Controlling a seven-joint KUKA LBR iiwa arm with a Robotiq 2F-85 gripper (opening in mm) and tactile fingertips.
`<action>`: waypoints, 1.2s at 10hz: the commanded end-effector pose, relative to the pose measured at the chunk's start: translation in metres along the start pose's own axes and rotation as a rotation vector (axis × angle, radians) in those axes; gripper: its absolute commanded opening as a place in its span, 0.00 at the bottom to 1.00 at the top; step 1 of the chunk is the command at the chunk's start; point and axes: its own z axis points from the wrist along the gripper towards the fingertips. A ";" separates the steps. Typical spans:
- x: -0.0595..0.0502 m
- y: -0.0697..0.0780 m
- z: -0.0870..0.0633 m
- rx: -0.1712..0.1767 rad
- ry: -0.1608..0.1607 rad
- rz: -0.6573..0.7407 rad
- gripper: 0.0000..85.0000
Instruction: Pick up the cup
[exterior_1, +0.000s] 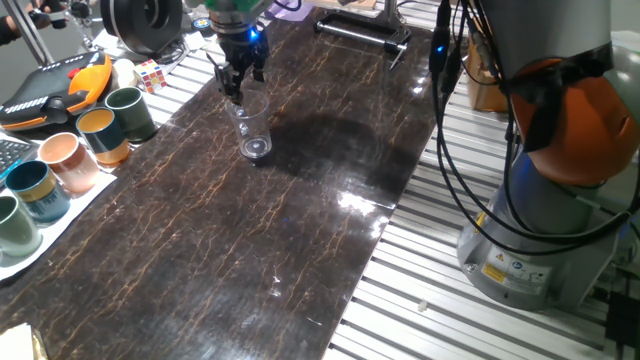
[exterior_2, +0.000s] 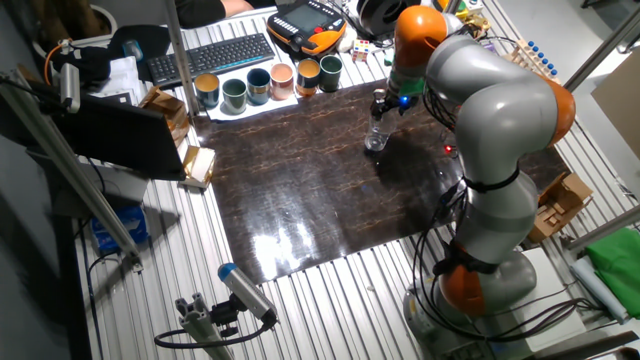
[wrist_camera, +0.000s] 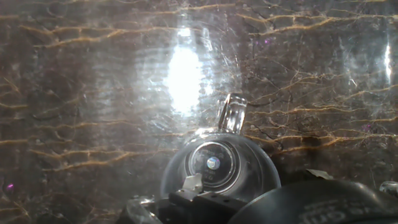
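Clear cup (exterior_1: 251, 125) upright on the dark marbled table (exterior_1: 300, 230), gripper (exterior_1: 240, 86) right at its rim.

Cup looks light, thin-walled, slick plastic w/ thick base; prob. flexes if squeezed, so take the upper wall gently. Fingers open just above the rim, neither inside yet; not closed on it. Coloured mugs (exterior_1: 80, 150) well apart.

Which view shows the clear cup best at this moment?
One fixed view: the cup appears whole, upright on the dark table, with the gripper at its rim. The hand view looks straight down into the cup, showing mainly its round base. In the other fixed view the cup is tiny.
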 end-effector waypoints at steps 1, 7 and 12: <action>0.000 0.000 0.000 -0.001 0.002 0.002 0.94; -0.006 -0.007 -0.012 0.007 0.056 0.012 0.94; -0.006 -0.007 -0.012 0.016 0.113 0.114 0.94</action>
